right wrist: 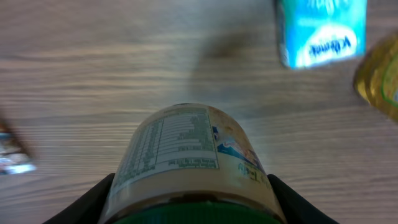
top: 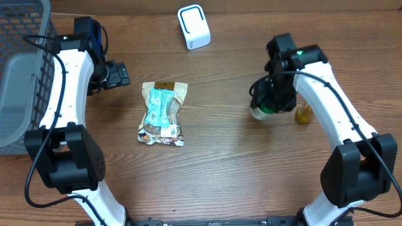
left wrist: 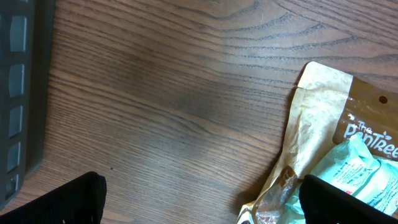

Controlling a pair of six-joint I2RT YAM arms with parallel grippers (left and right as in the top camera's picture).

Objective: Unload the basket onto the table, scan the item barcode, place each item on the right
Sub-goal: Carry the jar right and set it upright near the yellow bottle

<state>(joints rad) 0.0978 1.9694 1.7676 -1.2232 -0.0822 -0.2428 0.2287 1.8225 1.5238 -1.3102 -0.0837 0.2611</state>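
My right gripper (top: pixel 274 95) is shut on a jar (top: pixel 260 111) with a green lid and a pale label, holding it just above the table at the right. In the right wrist view the jar (right wrist: pixel 186 149) fills the lower middle, label with printed text facing up, between the two fingers (right wrist: pixel 93 202). The white barcode scanner (top: pixel 193 26) stands at the far middle. My left gripper (top: pixel 123 74) is open, low over the table beside the top left corner of a snack bag (top: pixel 163 113). The left wrist view shows the bag (left wrist: pixel 336 143) reaching the right finger.
A grey mesh basket (top: pixel 19 75) stands at the far left; its wall (left wrist: pixel 18 93) shows in the left wrist view. A small yellow item (top: pixel 304 115) lies just right of the jar. The right wrist view has a blue-and-white box (right wrist: pixel 320 31) at top.
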